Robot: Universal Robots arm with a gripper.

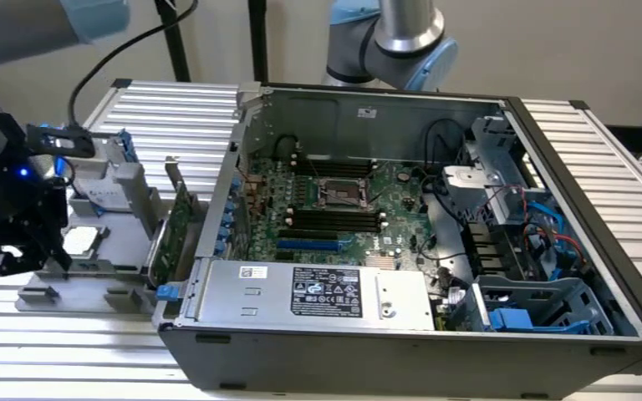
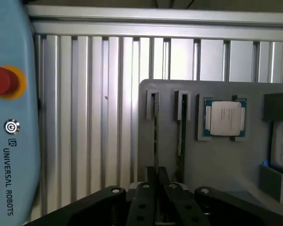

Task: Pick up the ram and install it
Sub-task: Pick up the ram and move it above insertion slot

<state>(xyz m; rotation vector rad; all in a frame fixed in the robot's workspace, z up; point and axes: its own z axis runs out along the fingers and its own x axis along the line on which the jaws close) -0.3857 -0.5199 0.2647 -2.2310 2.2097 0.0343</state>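
Ram (image 2: 155, 136) shows edge-on, a thin sliver upright above a slot of the grey holder (image 2: 217, 169). Its chips can't be made out and its near end is hidden inside the gripper (image 2: 157, 170). Pincer is drawn almost fully together, clamped on that end. A 2nd stick (image 2: 180, 132) stands in the neighbouring slot; the processor (image 2: 225, 117) lies flat beyond it. Blue pendant (image 2: 9, 141) w/ red button (image 2: 2, 81) is cut off at the frame edge. Open PC case (image 1: 410, 351) sits toward the exterior view's right, w/ the green expansion card (image 1: 170, 238) btwn it and the holder — all on a ribbed aluminium table (image 2: 85, 117).
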